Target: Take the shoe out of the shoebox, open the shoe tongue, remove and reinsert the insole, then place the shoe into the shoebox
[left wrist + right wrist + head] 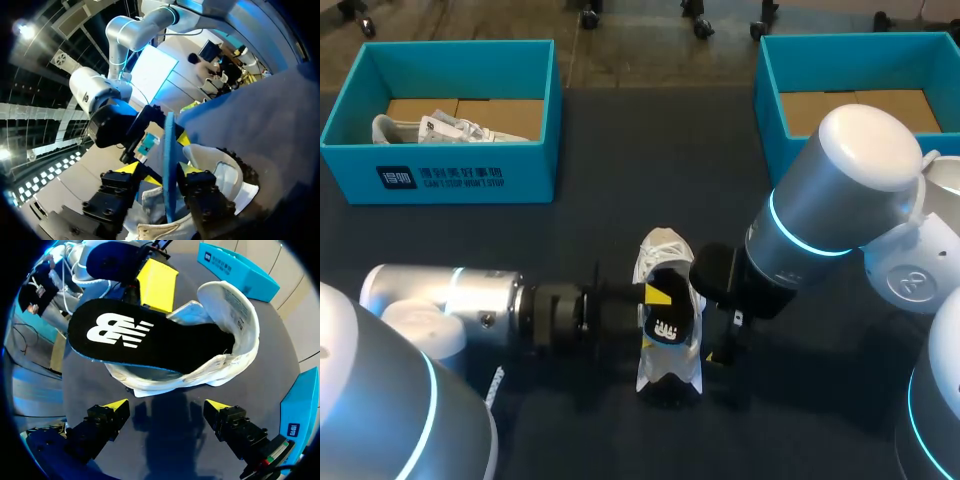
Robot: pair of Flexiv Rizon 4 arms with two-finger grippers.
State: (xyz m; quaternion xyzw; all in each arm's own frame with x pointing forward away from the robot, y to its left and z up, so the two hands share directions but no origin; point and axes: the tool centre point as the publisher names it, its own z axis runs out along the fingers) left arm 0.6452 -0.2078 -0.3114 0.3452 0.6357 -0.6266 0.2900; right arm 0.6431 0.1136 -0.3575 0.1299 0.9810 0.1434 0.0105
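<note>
A white shoe [662,248] lies in the middle of the dark table. Its black insole [668,325] with a white logo sticks partly out of it. My left gripper [655,300] comes in from the left and is half open, closing. In the left wrist view the insole [170,165] stands edge-on between the yellow tips of the left gripper [162,170], with a gap on at least one side. My right gripper [166,407] is open just short of the shoe [235,310], nothing between its fingers. The insole [150,340] rests half inside the shoe, one end raised.
A teal shoebox [440,175] stands at the back left with another white shoe [450,128] inside. A second teal shoebox [770,110] stands at the back right. A white lace end [496,385] lies by my left arm.
</note>
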